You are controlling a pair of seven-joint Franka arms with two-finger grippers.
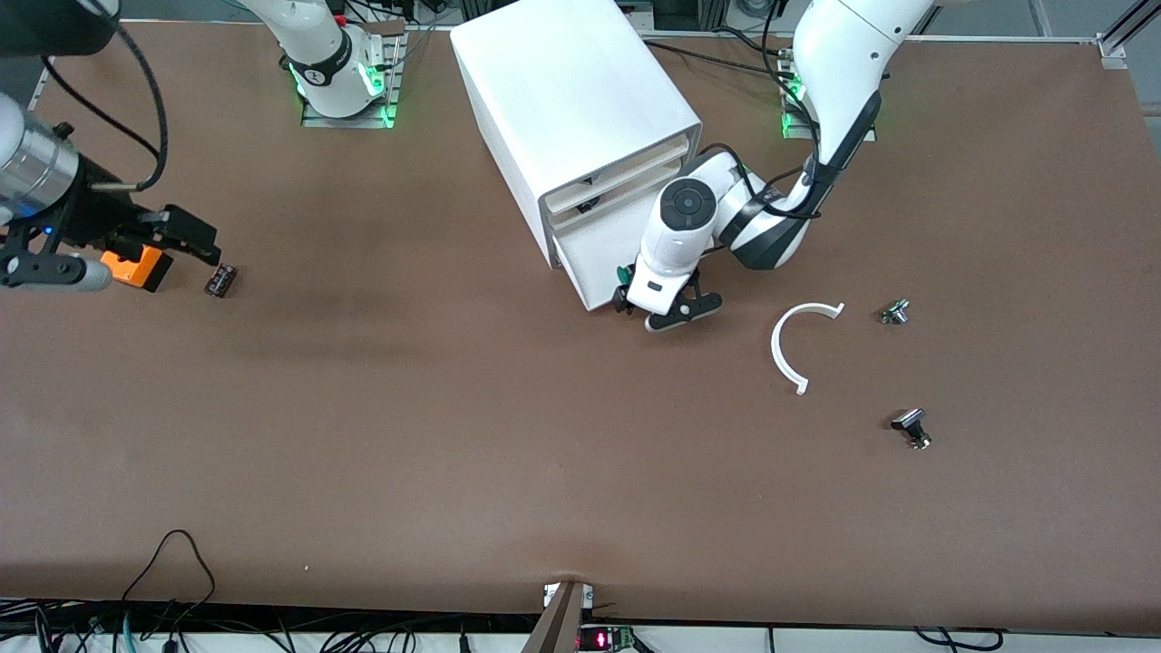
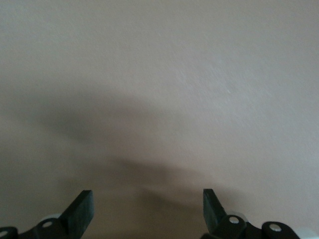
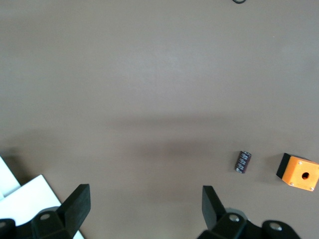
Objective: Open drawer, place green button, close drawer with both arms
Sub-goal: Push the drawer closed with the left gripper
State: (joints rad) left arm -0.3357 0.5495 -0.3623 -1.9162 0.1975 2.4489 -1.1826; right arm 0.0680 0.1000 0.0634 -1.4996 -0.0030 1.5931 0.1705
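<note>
The white cabinet (image 1: 571, 100) stands close against the left gripper (image 1: 669, 307), and the drawer (image 1: 635, 174) is in it, higher than this gripper. Its fingers are spread wide and empty. The right gripper (image 3: 144, 204), also wide and empty, is moving high above the table near the orange box (image 3: 299, 172). The button (image 1: 624, 272) shows just beside the left gripper.

No legible text or labels.

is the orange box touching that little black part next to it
Apart. The right wrist view shows bare brown table between the orange box and the small black part; the front view shows the same gap.
</note>
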